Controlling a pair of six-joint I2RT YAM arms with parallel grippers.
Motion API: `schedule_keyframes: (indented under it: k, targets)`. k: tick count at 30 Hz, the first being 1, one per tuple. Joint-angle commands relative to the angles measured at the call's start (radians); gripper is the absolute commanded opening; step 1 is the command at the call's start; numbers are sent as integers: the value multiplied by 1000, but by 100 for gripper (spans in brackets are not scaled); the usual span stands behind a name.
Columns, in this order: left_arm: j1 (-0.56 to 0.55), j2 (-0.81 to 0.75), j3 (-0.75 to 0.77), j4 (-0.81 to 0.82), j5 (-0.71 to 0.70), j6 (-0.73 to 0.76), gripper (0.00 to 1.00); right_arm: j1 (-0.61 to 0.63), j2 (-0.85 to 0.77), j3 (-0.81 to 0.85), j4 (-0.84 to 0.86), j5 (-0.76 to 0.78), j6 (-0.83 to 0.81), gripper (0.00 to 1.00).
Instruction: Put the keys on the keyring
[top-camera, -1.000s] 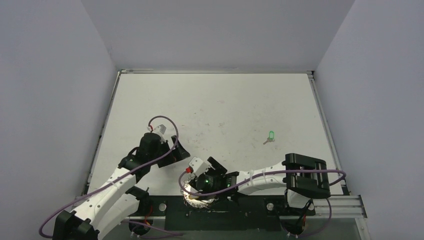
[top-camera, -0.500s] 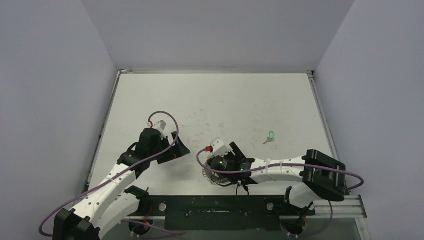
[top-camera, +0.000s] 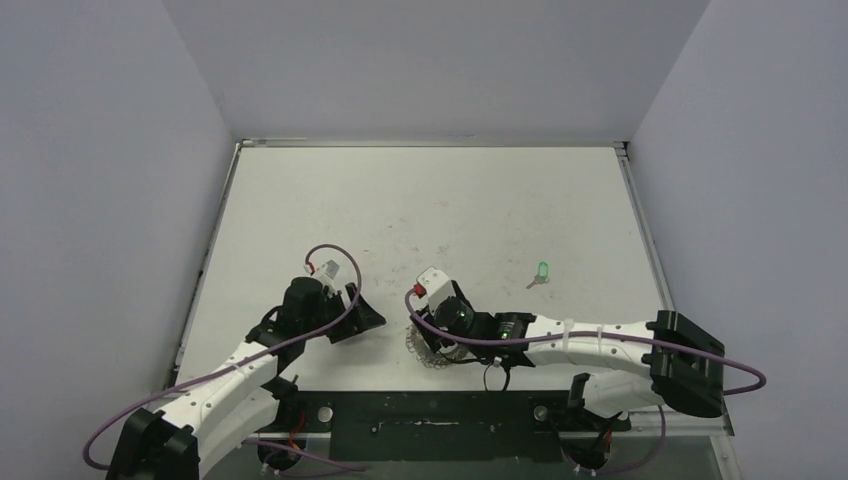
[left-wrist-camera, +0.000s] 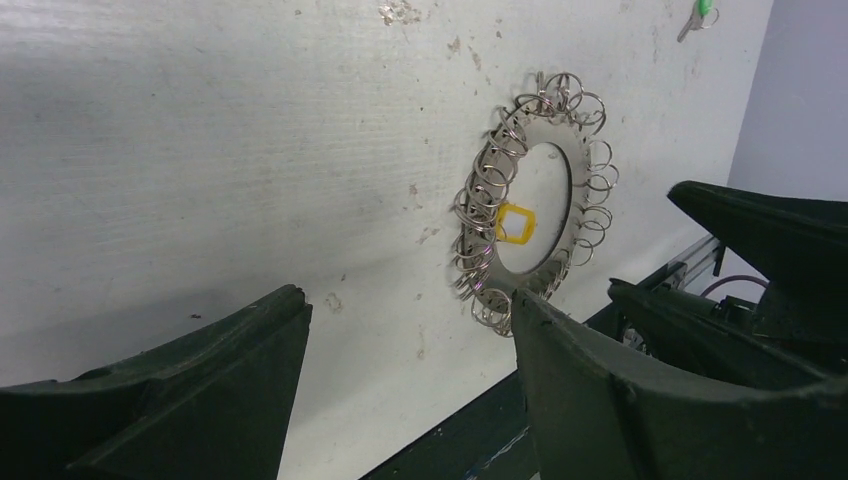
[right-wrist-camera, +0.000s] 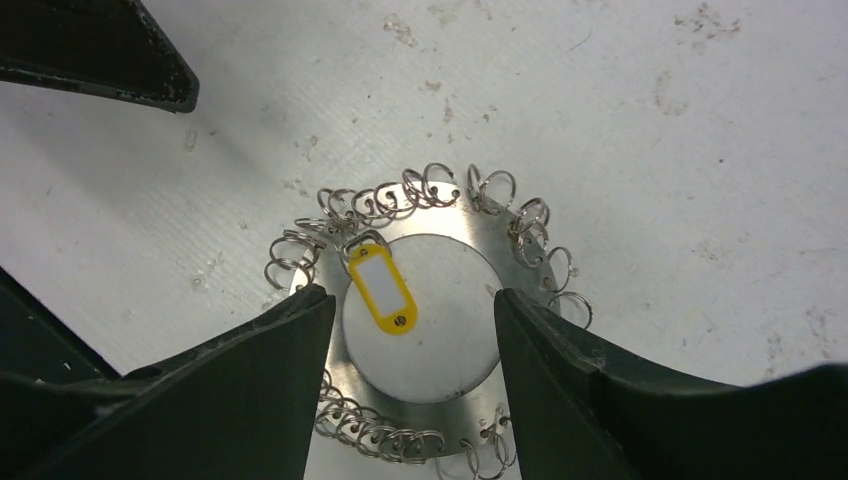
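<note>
On my overhead feed the keyring (top-camera: 430, 352) lies flat on the white bench (top-camera: 430, 200), close to its near edge and between the 2 arms. The right gripper (top-camera: 433, 338) hangs directly over it. Through the right wrist camera, the right gripper (right-wrist-camera: 412, 300) has its 2 fingers (right-wrist-camera: 250, 390) spread apart, 1 on each side of the ring's open centre, and they grasp nothing. I cannot tell whether their tips touch the metal. The keyring (right-wrist-camera: 500, 262) is a flat silvery disc fringed all round with small wire loops. The yellow key (right-wrist-camera: 381, 290), a plastic tag with a white window, lies inside the open centre, its upper end at a loop on the inner rim. I cannot tell for sure whether it is threaded on. The left gripper (top-camera: 362, 312) sits low, just left of the ring and apart from it. In its wrist view, the left gripper (left-wrist-camera: 408, 298) also has its fingers (left-wrist-camera: 200, 400) released, with bare bench between them, while the keyring (left-wrist-camera: 580, 215) and yellow key (left-wrist-camera: 515, 225) lie beyond the tips. The green key (top-camera: 542, 270) lies alone, well apart to the right and further back, and shows at the top corner of the left wrist view (left-wrist-camera: 706, 10).
</note>
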Motion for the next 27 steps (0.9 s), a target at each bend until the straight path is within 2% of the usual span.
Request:
schedule_keyframes:
  k: [1, 7, 11, 14, 16, 18, 25, 27]
  targets:
    - [-28, 4, -40, 259, 40, -34, 70, -45, 50, 8, 74, -153, -25, 56]
    - [-139, 21, -80, 373, -31, 34, 65, -125, 110, -22, 186, -315, -27, 49]
    - [-212, 18, -88, 407, -94, 90, 54, -150, 156, -18, 243, -423, -35, 40]
    - [-235, 12, -101, 426, -114, 112, 49, -153, 193, -5, 270, -475, -56, 37]
    - [-241, 12, -104, 434, -114, 121, 46, -153, 219, 6, 274, -494, -59, 31]
    - [-246, 15, -105, 437, -113, 131, 46, -155, 244, 15, 272, -502, -60, 26]
    - [-262, 13, -105, 447, -114, 169, 49, -158, 298, 36, 233, -478, -56, 23]
    - [-266, 16, -109, 459, -117, 178, 49, -159, 309, 42, 225, -474, -55, 9]
